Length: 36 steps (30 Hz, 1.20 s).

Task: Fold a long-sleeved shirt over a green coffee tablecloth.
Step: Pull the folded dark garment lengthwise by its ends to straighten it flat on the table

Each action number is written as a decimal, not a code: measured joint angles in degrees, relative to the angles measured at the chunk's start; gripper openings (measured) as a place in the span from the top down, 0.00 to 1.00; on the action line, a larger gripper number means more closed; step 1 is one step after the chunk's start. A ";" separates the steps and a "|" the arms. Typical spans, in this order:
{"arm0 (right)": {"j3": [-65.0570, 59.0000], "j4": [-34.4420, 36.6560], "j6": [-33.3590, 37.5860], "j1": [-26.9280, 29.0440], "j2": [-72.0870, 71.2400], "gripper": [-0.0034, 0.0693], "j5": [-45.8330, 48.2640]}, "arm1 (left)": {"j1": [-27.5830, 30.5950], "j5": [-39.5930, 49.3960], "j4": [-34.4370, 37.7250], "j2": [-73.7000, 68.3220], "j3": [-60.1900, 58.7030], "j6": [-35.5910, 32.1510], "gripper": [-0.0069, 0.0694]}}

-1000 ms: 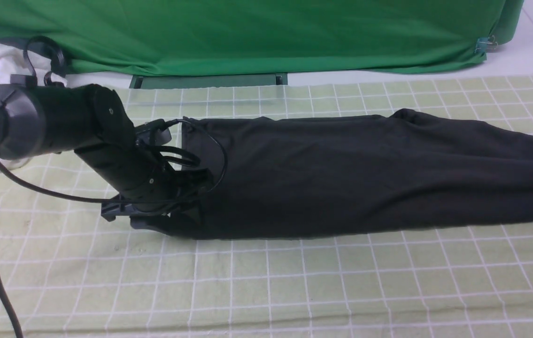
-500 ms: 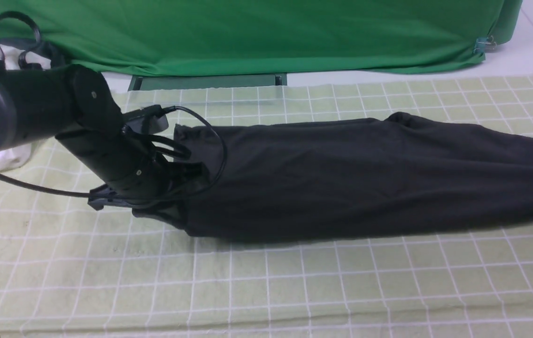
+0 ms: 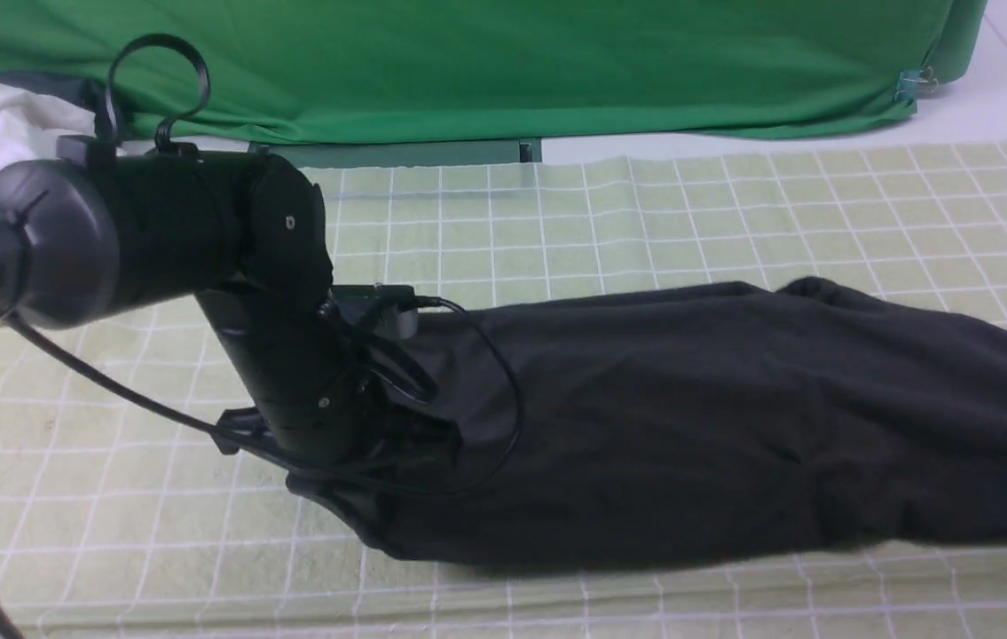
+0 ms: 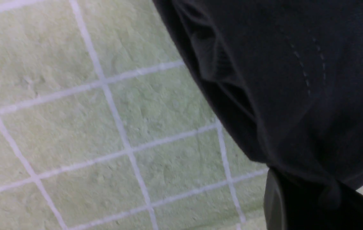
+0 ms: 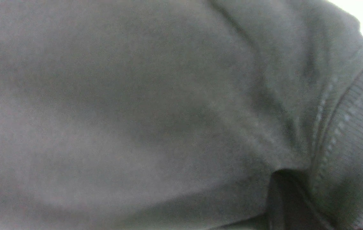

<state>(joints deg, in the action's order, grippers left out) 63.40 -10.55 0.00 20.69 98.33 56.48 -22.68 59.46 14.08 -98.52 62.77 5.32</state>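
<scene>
At ends of black knit long-sleeved shirt (image 3: 689, 426), left pincer (image 4: 296, 188), right pincer (image 5: 283, 198) clamped on fabric. Mid-fold; next: double it over pale-green grid tablecloth (image 3: 645, 213).

Soft, even, bright light, thin dark shadow under the near edge of the long-sleeved shirt (image 3: 689, 417), its folds almost lost in black, left wrist view slightly soft, right wrist view blurred, overexposed white beyond the shirt's edge.

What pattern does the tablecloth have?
Pale yellow-green tablecloth with white grid squares; left wrist view shows it best.
</scene>
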 joint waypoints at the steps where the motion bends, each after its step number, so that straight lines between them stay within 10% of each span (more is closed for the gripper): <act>1: -2.15 -1.43 -0.96 0.47 -1.85 0.93 -1.44 | -0.15 -0.54 0.73 1.50 -1.53 0.00 0.87; 18: -5.84 -5.77 -5.13 8.55 -12.58 0.94 -7.20 | -0.84 -8.36 18.72 6.31 -11.01 -7.22 0.82; 28: -3.61 -1.35 -3.70 8.55 -12.58 0.94 -5.22 | -0.79 -0.05 11.80 6.31 -6.95 -7.62 0.33; 36: 3.23 7.61 1.55 5.81 -13.43 0.94 3.69 | 0.58 1.18 5.39 6.35 0.30 -6.48 0.20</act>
<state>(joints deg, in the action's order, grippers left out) 66.63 -2.95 1.55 26.50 84.90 60.18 -22.11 60.64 19.47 -92.16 63.07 -1.16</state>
